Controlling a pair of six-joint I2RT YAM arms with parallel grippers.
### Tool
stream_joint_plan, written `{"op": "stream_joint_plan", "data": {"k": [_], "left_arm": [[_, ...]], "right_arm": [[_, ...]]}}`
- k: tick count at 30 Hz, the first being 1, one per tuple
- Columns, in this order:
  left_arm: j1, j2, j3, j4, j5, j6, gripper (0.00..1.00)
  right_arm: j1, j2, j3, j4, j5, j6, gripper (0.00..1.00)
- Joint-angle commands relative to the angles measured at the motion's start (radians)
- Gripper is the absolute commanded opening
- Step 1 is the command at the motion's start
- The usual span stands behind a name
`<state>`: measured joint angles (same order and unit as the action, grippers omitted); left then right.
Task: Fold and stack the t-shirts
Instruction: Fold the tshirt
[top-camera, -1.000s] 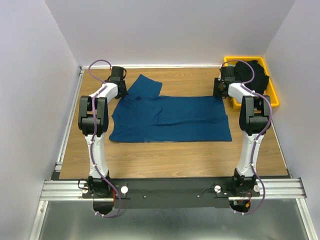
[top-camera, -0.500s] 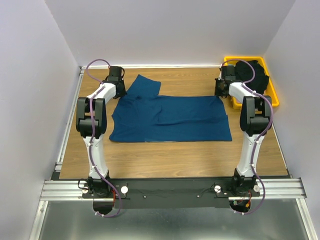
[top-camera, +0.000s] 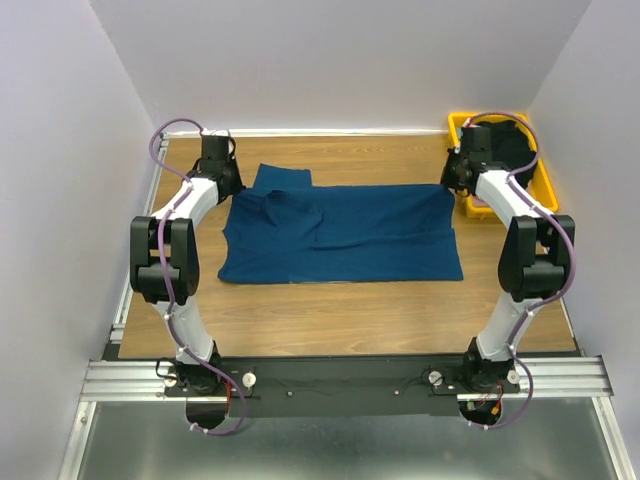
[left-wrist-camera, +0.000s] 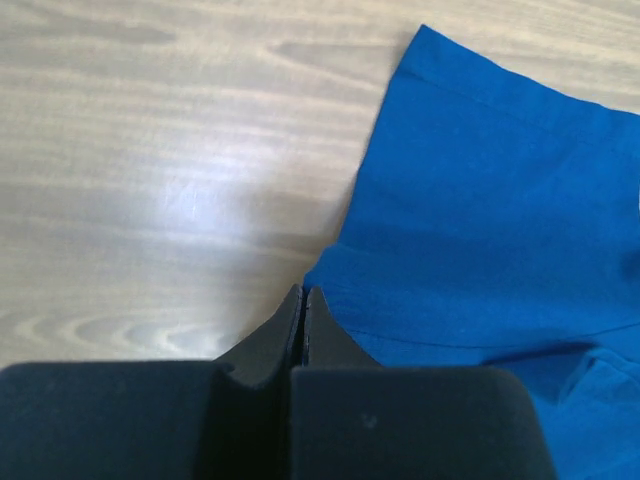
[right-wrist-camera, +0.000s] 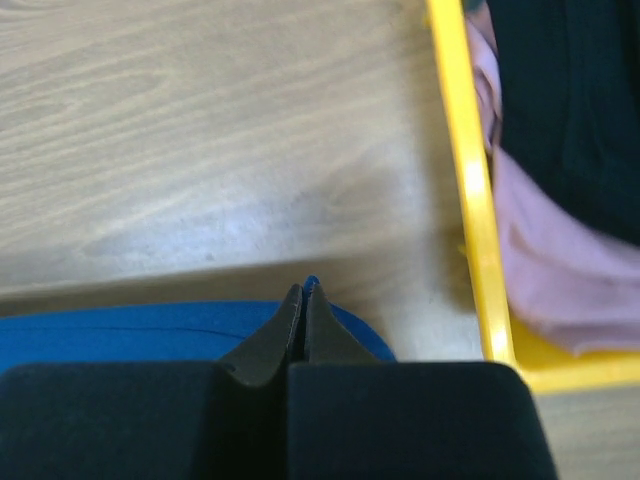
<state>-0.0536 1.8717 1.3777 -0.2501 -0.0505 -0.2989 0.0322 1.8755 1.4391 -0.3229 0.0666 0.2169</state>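
Both arms are swinging outward from where they were a second ago, and the navy shirt's (top-camera: 350, 235) far edge is now stretching almost straight between them; its far-left sleeve (top-camera: 282, 177), which was sticking out at a slant, is lying squarer and shorter. The shirt is lying spread across the middle of the table (top-camera: 350, 310), with creases near its left end.

The left gripper (top-camera: 228, 188) is clenching at the shirt's far-left edge, its fingertips (left-wrist-camera: 303, 292) pressing together right on the blue hem (left-wrist-camera: 500, 220). The right gripper (top-camera: 455, 180) is pinching the far-right corner, a sliver of blue cloth (right-wrist-camera: 150, 330) showing at its closed tips (right-wrist-camera: 303, 288), just beside the yellow tray (top-camera: 548, 190).

The black shirt (top-camera: 520, 150) is sitting bundled in that tray, and the right wrist view is showing the pink shirt (right-wrist-camera: 560, 270) lying under it against the tray's wall (right-wrist-camera: 465, 150).
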Motion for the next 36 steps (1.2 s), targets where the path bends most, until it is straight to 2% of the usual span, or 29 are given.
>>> {"op": "stream_joint_plan", "data": {"k": [1, 11, 28, 32, 36], "left_arm": [[0.015, -0.090, -0.093, 0.067, 0.006, -0.025, 0.00], [0.031, -0.221, -0.262, 0.103, 0.012, -0.066, 0.00], [0.037, -0.362, -0.520, 0.141, -0.008, -0.114, 0.00], [0.037, -0.350, -0.534, 0.144, -0.008, -0.118, 0.00], [0.037, -0.361, -0.548, 0.127, -0.041, -0.134, 0.01]], "right_arm": [[-0.028, -0.059, -0.077, -0.011, 0.065, 0.068, 0.01], [-0.112, -0.127, -0.235, -0.010, 0.067, 0.194, 0.01], [-0.130, -0.171, -0.390, 0.010, 0.127, 0.230, 0.01], [-0.130, -0.145, -0.413, 0.010, 0.121, 0.242, 0.03], [-0.130, -0.153, -0.427, 0.010, 0.101, 0.248, 0.11]]}}
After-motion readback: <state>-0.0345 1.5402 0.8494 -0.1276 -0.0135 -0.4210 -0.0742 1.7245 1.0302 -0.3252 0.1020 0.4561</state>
